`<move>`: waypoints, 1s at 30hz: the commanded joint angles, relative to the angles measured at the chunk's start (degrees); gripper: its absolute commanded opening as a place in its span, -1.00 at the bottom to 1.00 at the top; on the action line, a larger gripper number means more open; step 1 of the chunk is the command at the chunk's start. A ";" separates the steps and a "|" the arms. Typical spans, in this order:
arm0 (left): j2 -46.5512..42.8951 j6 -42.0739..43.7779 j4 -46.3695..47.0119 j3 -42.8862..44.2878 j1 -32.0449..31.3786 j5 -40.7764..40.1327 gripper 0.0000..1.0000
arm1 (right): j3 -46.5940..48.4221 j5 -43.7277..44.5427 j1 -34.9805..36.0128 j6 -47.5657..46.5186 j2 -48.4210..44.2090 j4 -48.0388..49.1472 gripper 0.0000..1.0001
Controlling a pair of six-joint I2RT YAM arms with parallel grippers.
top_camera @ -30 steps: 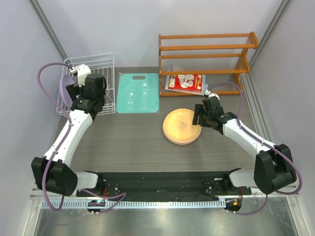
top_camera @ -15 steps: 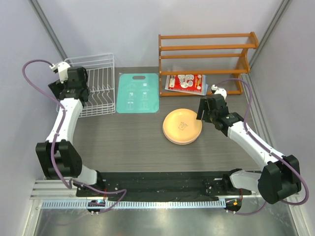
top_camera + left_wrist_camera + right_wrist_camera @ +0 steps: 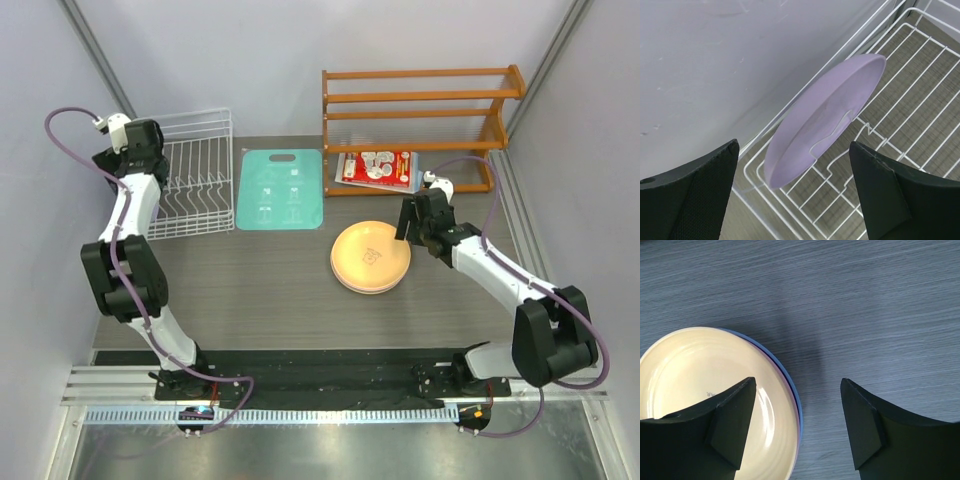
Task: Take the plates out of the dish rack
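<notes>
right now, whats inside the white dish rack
One lavender plate leans tilted in the wire slots of the dish rack; the other slots in view hold nothing. From above, the left arm covers that corner, so the plate is hidden there.

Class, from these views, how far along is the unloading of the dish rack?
Done: a stack of plates, yellow on top, lies on the table. In hand: nothing; the right gripper hangs open over the stack, the left gripper open facing a lavender plate. Remaining: that plate, tilted in the dish rack slots.
</notes>
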 commanded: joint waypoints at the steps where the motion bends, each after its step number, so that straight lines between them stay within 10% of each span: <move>1: 2.69 2.99 5.73 1.90 0.72 0.11 0.78 | 1.44 -0.80 -0.63 -0.49 2.41 4.47 0.48; 12: 7.18 3.61 9.16 1.99 2.57 -0.95 0.40 | 1.96 -4.23 -1.51 0.13 6.55 6.84 0.35; 23: 9.29 3.00 7.14 3.31 2.66 -1.21 -0.64 | 1.79 -5.55 -2.39 0.48 7.78 6.84 0.35; 30: 7.10 3.09 6.53 3.40 2.66 -1.39 -0.82 | 1.70 -5.72 -2.48 0.57 7.78 6.84 0.35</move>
